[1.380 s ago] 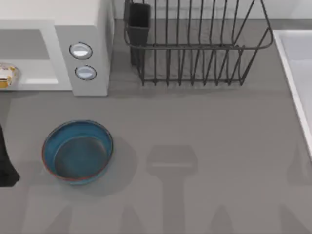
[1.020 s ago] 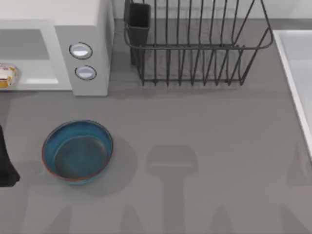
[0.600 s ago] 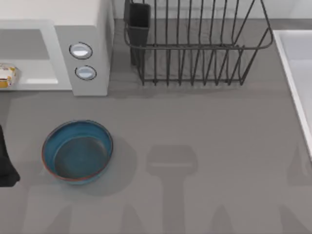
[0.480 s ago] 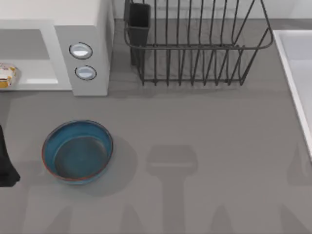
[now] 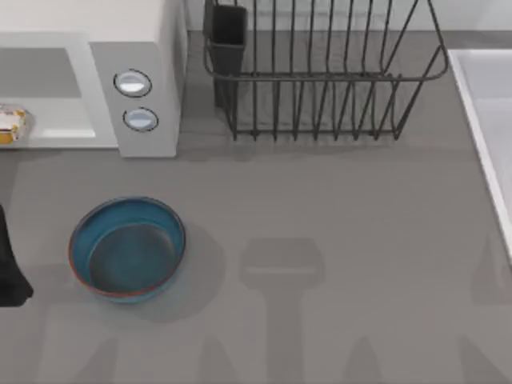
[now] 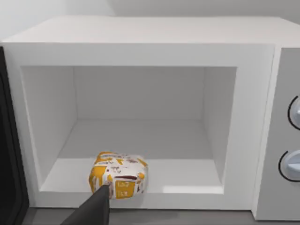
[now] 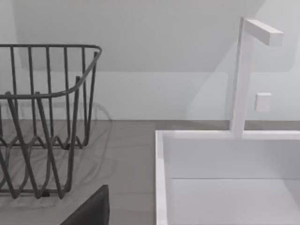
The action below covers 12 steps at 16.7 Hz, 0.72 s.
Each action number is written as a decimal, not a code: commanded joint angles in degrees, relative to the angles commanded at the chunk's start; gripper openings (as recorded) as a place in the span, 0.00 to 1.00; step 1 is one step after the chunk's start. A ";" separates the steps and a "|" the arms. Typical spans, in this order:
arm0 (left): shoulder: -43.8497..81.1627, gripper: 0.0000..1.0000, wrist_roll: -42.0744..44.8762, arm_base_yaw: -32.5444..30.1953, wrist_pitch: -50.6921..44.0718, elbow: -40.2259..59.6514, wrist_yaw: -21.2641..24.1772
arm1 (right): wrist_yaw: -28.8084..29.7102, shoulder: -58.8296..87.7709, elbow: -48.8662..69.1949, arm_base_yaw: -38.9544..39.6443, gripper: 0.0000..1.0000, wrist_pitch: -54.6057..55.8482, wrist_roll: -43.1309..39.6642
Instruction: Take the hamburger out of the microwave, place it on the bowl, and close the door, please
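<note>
Hamburger waits in the open microwave

From above, nothing has shifted across the earlier frames: bowl empty on the surface, hamburger in the microwave. Left wrist view: the left end effector is still well back from it; its opening can't be judged. Right wrist view: sink, rack.

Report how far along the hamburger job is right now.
Done: the microwave stands open, its cavity exposed. In hand: the left gripper is still well back from the hamburger, which sits at the front edge of the cavity floor, not yet grasped. Left: lift it out, set it in the bowl, which holds nothing, then shut the door. The right arm is parked by the sink.
</note>
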 joint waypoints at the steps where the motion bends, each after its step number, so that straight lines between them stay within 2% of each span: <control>1: 0.00 1.00 0.00 0.00 0.00 0.00 0.00 | 0.00 0.00 0.00 0.00 1.00 0.00 0.00; 6: 8.84 1.00 0.40 0.89 5.56 3.64 1.02 | 0.00 0.00 0.00 0.00 1.00 0.00 0.00; 12: 38.06 1.00 1.55 3.42 21.46 14.04 3.94 | 0.00 0.00 0.00 0.00 1.00 0.00 0.00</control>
